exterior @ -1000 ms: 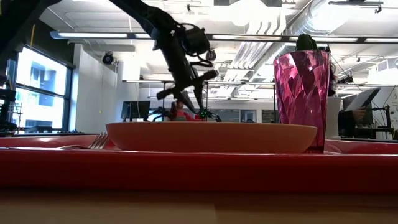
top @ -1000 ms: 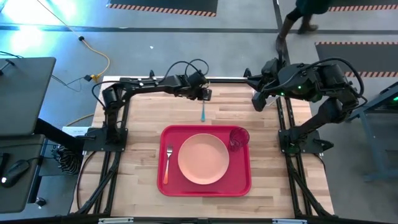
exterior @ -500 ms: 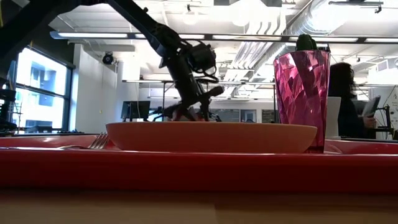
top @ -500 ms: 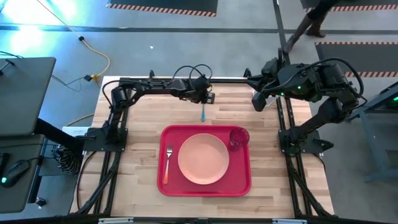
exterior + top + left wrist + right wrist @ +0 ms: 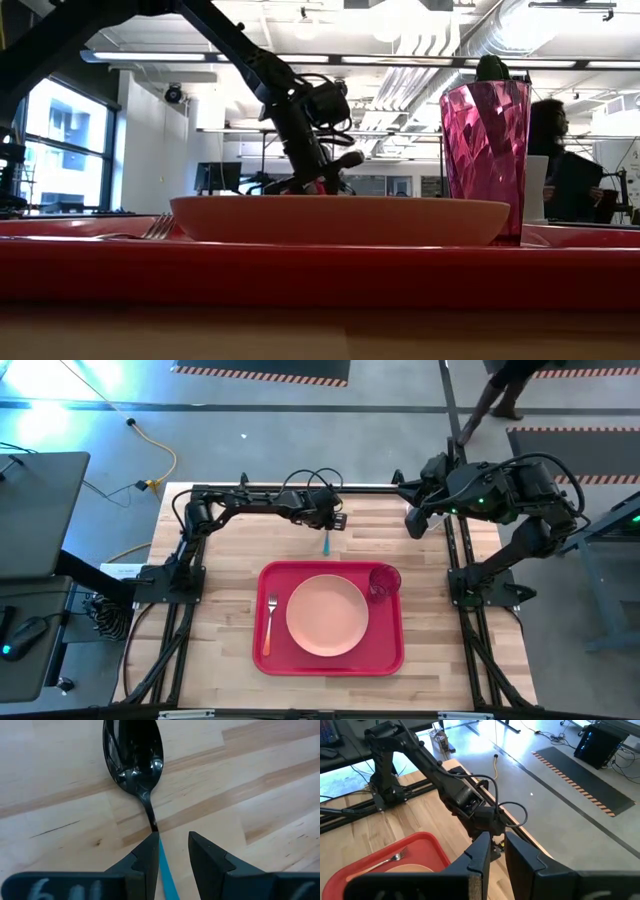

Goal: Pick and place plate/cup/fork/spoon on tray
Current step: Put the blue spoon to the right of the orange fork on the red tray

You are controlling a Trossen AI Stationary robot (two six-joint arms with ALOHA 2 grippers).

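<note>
The red tray (image 5: pixel 270 660) lies on the wooden table. On it are the peach plate (image 5: pixel 327 615), the orange-handled fork (image 5: pixel 270 622) to the plate's left, and the pink cup (image 5: pixel 384 581) standing at the tray's far right corner. The teal-handled spoon (image 5: pixel 326 543) lies flat on the wood just beyond the tray's far rim. My left gripper (image 5: pixel 172 840) is open and low over it. Its fingers stand on either side of the teal handle (image 5: pixel 165 870), just behind the dark bowl (image 5: pixel 132 755). My right gripper (image 5: pixel 496 851) waits high over the far right corner, narrowly open with nothing between its fingers. My left gripper comes slanting down from the far side, with its fingers along the spoon. One finger (image 5: pixel 147 852) lies right beside the handle where it meets the neck. I cannot tell whether it touches. The spoon lies flat on the table.
In the low view a green cactus top (image 5: pixel 492 68) and its white pot (image 5: pixel 535 190) show behind the cup (image 5: pixel 485 150). Bare wood lies to the left and right of the tray and along its far side. A person (image 5: pixel 505 385) walks on the floor beyond the table.
My left gripper has sunk toward the spoon and shifted a little toward the table's right and near side. It has stayed open. The spoon has not moved. My right arm has kept still.
</note>
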